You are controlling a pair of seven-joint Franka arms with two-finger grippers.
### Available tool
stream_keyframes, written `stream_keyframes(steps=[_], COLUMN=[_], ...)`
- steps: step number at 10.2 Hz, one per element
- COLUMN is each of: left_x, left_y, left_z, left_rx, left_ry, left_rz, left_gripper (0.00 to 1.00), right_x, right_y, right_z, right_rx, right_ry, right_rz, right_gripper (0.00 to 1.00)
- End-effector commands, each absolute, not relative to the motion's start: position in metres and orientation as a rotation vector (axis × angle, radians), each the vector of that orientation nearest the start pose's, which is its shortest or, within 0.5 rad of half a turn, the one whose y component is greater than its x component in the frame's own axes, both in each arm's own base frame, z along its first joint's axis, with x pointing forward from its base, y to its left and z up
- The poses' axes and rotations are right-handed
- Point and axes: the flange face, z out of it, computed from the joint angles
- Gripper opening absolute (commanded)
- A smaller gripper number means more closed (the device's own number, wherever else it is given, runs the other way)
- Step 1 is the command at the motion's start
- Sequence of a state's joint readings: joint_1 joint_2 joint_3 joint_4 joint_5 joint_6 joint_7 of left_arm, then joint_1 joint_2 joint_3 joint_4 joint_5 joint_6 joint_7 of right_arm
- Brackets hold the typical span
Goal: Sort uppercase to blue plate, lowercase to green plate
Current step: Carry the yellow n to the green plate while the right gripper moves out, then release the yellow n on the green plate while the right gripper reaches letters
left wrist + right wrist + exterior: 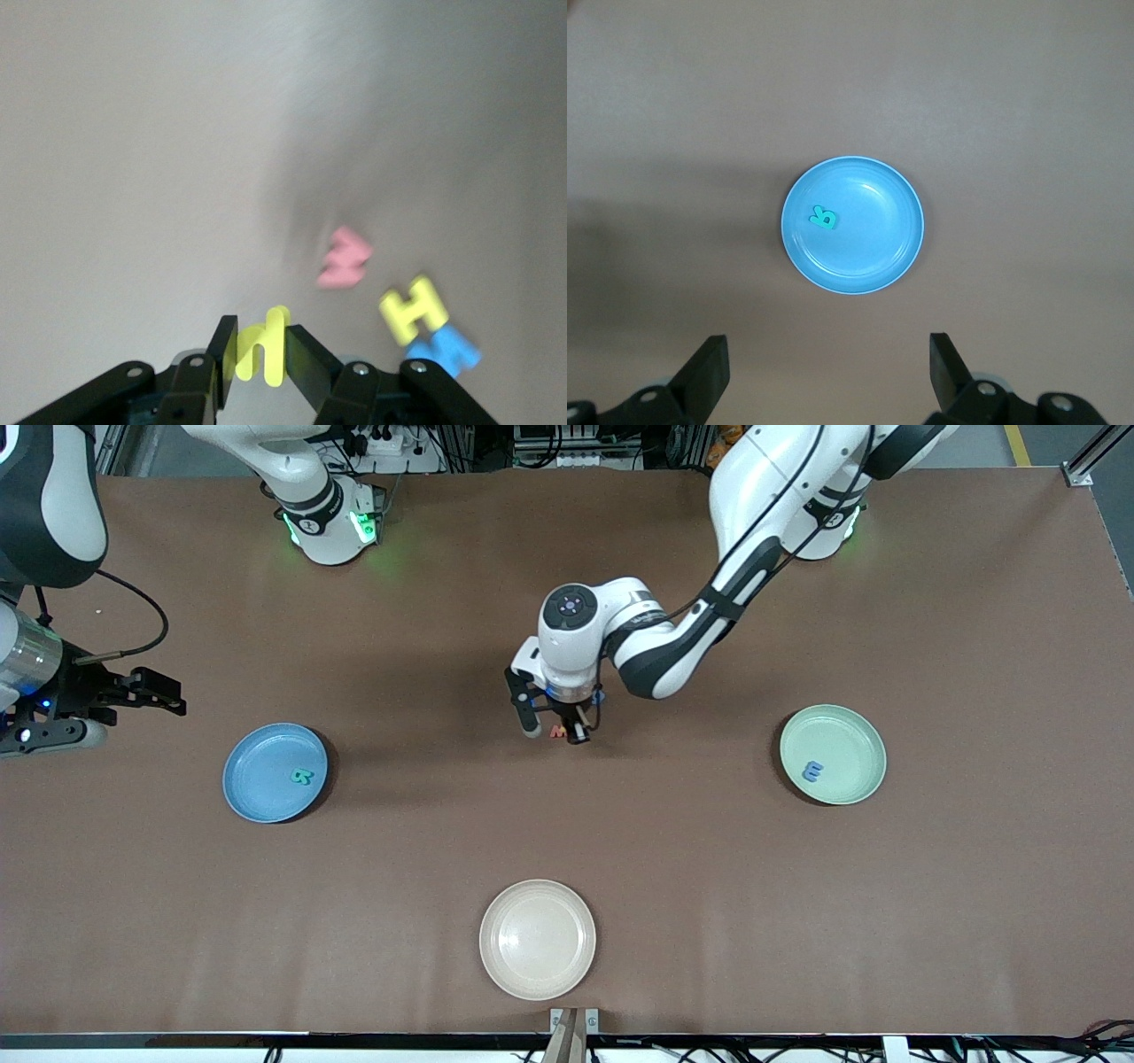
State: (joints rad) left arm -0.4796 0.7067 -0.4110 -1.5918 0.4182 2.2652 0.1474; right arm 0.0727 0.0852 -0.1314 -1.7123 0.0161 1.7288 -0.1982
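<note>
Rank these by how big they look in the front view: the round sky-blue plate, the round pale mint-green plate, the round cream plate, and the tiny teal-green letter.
1. Round cream plate, slightly the largest, though it lies nearest the camera.
2. Round sky-blue plate and round pale mint-green plate: these look alike, so no ranking between them.
3. Tiny teal-green letter on the blue plate, by far the smallest.

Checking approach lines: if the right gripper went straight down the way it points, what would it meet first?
Probably the blue plate, which sits ahead of the open right gripper, with the teal R off-centre on it; depth is unclear.
</note>
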Motion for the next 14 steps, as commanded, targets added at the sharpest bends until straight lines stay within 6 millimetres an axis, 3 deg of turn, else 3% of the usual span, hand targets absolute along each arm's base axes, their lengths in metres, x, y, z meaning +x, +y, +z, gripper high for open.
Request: stream_keyframes(steps=[1, 3, 5, 6, 10, 14], left_x=[0.516, 0.553, 0.572, 0.573, 0.580, 0.589], left_y=[-0.438, -0.354, -0.280, -0.252, -0.169, -0.090], left_z=[0.275, 0.272, 0.264, 0.260, 0.257, 0.241], left_rx=[-2.627, -2.701, -2.749, -2.773, -2.807, -2.866], left_ry=[1.618, 1.457, 1.343, 1.302, 1.233, 1.155], left_rz=[0.040, 0.129, 0.196, 0.240, 0.388, 0.461], left_gripper=[0.00, 0.00, 0.00, 0.00, 0.00, 0.00], right_x=[0.586, 0.589, 0.588, 0.587, 0.572, 0.536], right_y=[-0.015, 0.024, 0.071, 0.097, 0.231, 0.316], right_z=[0.527, 0.526, 0.521, 0.516, 0.468, 0.424], right_rx=[-3.122, -3.132, -3.135, -3.136, -3.139, -3.134], right_ry=[-0.165, -0.051, 0.015, 0.068, 0.304, 0.481], right_rz=[0.101, 0.096, 0.102, 0.099, 0.117, 0.160], right_gripper=[1.00, 1.00, 1.00, 1.00, 1.00, 1.00])
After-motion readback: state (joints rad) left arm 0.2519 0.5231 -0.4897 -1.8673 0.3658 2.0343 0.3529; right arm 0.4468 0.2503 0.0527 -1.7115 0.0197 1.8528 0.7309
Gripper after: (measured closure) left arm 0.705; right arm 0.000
